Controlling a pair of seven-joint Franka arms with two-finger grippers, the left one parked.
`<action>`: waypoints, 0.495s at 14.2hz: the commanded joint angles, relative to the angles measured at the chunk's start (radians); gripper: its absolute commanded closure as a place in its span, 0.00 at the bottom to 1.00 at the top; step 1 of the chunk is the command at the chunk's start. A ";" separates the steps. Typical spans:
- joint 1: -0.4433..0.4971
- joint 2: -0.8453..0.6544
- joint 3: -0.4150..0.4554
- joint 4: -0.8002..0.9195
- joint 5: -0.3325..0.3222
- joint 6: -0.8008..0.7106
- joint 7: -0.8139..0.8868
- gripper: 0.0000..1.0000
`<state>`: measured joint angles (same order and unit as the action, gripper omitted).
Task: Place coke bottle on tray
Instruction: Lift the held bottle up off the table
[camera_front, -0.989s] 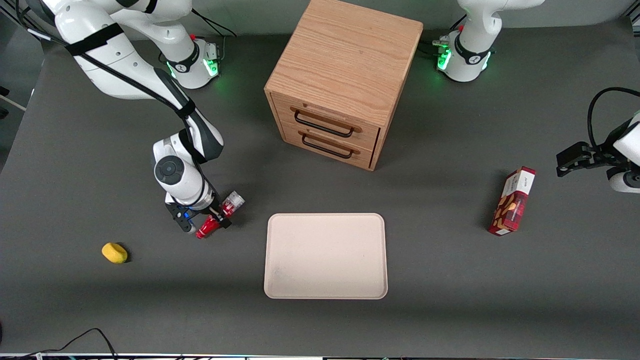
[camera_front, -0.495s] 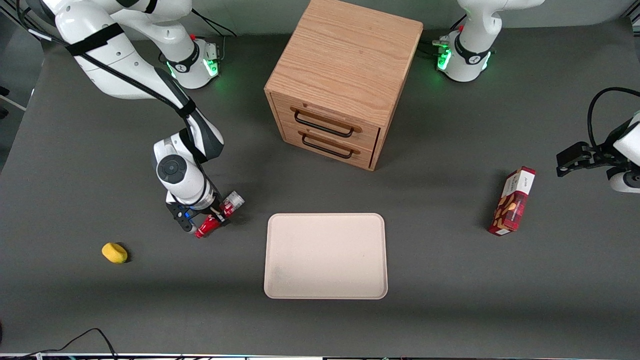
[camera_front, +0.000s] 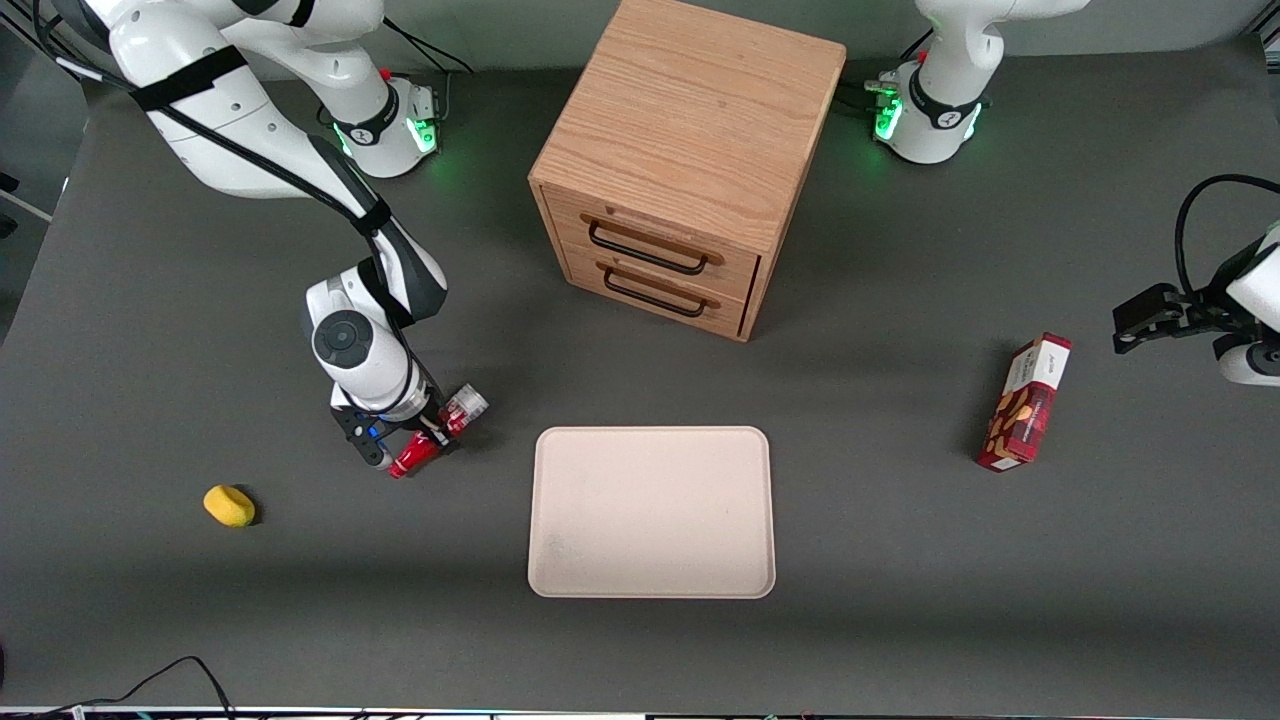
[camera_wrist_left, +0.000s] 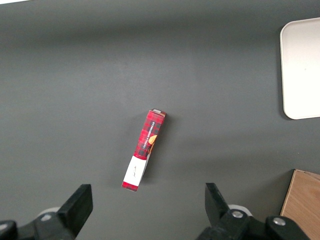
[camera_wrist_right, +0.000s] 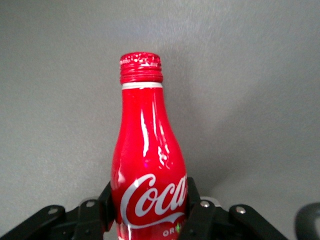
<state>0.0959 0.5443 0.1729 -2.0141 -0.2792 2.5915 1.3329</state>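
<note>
The coke bottle (camera_front: 432, 435) is a slim red bottle with a white script logo, a red cap and a silvery base end. It lies tilted in my right gripper (camera_front: 430, 437), which is shut on its body a little above the table. In the right wrist view the coke bottle (camera_wrist_right: 149, 165) fills the middle, with a black finger (camera_wrist_right: 195, 200) pressed against each side of the logo. The beige tray (camera_front: 652, 512) lies flat on the table beside the gripper, toward the parked arm's end, a short gap away.
A wooden two-drawer cabinet (camera_front: 685, 160) stands farther from the front camera than the tray. A yellow object (camera_front: 229, 505) lies toward the working arm's end of the table. A red snack box (camera_front: 1025, 402) lies toward the parked arm's end; the snack box (camera_wrist_left: 144, 149) also shows in the left wrist view.
The gripper and the bottle have stayed in place. Nothing else has moved either.
</note>
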 joint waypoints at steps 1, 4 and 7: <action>0.001 -0.046 0.011 0.104 -0.018 -0.196 -0.016 1.00; 0.001 -0.053 0.036 0.257 0.064 -0.408 -0.072 1.00; 0.001 -0.075 0.036 0.426 0.179 -0.652 -0.197 1.00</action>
<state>0.0964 0.4853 0.2076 -1.7023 -0.1701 2.0857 1.2220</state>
